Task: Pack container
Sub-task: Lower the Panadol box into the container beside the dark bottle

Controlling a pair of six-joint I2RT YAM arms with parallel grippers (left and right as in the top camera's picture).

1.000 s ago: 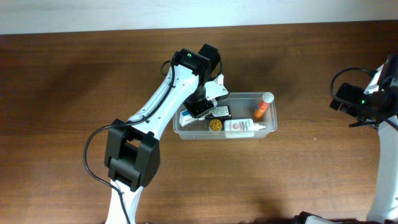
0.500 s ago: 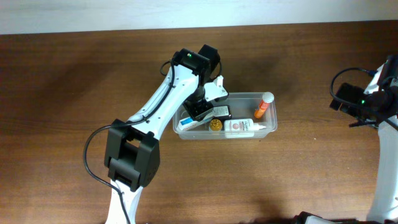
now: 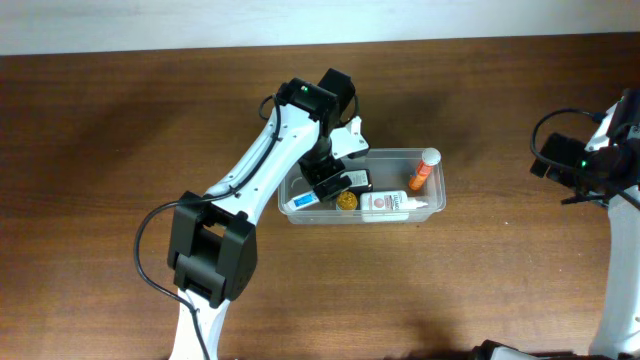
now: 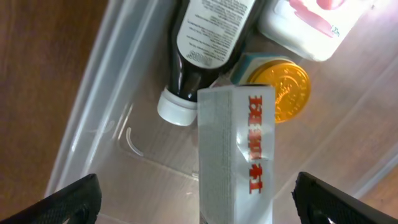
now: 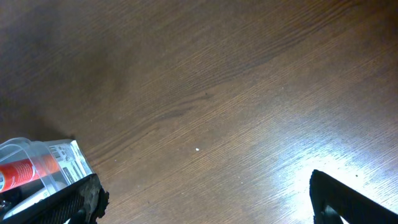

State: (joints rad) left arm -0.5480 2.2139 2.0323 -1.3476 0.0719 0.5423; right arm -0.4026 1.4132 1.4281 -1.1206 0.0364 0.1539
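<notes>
The container [image 3: 400, 153] is a clear tub at mid-table. It holds a dark bottle [image 3: 353, 181], a gold-capped jar [image 3: 346, 201], a white tube [image 3: 395, 205] and an orange tube [image 3: 424, 170]. A white box [image 3: 303, 201] lies in its left front corner. My left gripper [image 3: 338, 166] hangs open over that left end. In the left wrist view the box [image 4: 236, 155], with red lettering, sits between the wide-apart fingers of the left gripper [image 4: 202, 202] and touches neither. My right gripper [image 5: 211, 205] is open over bare wood, right of the container corner [image 5: 37, 163].
The right arm [image 3: 592, 160] stays at the table's right edge, well away from the tub. Brown wood tabletop [image 3: 120, 150] surrounds the tub. In the left wrist view the dark bottle [image 4: 208, 37] and the gold cap [image 4: 283, 87] lie just past the box.
The left gripper has gone from shut on the white box to wide open. The box has dropped toward the tub's left front corner. The right arm has not moved.
</notes>
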